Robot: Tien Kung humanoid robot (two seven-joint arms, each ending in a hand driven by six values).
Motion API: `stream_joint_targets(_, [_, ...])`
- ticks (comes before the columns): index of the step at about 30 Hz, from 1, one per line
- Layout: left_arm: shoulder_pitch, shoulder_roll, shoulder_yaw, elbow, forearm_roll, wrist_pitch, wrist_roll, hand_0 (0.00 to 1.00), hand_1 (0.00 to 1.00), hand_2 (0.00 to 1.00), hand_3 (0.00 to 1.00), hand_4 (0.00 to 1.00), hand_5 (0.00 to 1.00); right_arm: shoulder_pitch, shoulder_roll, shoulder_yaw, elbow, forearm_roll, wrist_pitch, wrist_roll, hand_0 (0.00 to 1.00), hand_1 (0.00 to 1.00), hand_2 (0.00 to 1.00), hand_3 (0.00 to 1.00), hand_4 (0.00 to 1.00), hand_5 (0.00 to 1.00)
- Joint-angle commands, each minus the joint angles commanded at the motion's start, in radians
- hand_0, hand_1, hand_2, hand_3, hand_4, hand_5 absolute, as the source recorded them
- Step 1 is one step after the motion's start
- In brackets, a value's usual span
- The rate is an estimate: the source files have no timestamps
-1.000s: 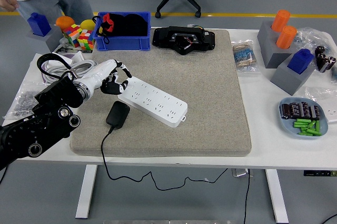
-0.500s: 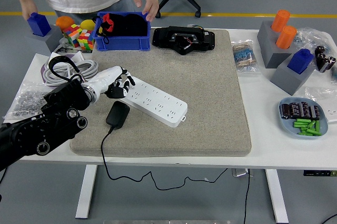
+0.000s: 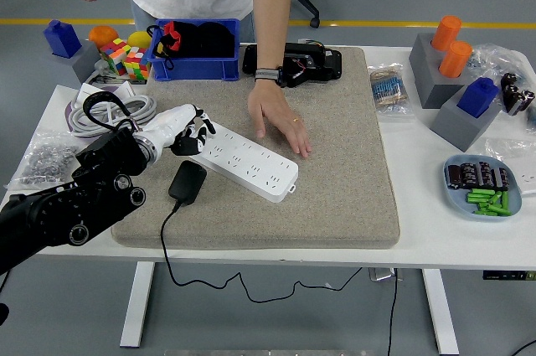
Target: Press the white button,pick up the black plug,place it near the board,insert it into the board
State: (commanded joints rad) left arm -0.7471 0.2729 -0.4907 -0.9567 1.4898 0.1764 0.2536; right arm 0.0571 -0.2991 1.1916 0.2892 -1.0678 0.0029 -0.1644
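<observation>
Since the earlier frame, a person's bare hand (image 3: 280, 117) is being laid flat on the grey felt mat (image 3: 335, 163), probably steadying the white power strip (image 3: 244, 162). Its button end is being pressed by the left hand (image 3: 186, 131), fingers curled, empty. The black plug (image 3: 188, 182) is lying beside.

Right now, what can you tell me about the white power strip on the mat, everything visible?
The white power strip is a long, flat, glossy plastic bar with rounded corners and rows of socket holes on top. It lies diagonally on the grey felt mat, upper-left end higher in the picture. The robot's left hand sits at that end, fingers curled over it. No plug is inserted; the black plug lies just beside it. A person's hand rests on the mat close by.
</observation>
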Motion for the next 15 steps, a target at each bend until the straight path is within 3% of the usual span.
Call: stream_joint_targets(15, [-0.011,-0.022,0.049,0.043,0.060,0.010,-0.006,0.002,0.002,0.002,0.560,0.142,0.002,-0.003,0.001,-0.008,0.000,0.002,0.000,0.000,0.635,0.638,0.622,0.604,0.676,0.462])
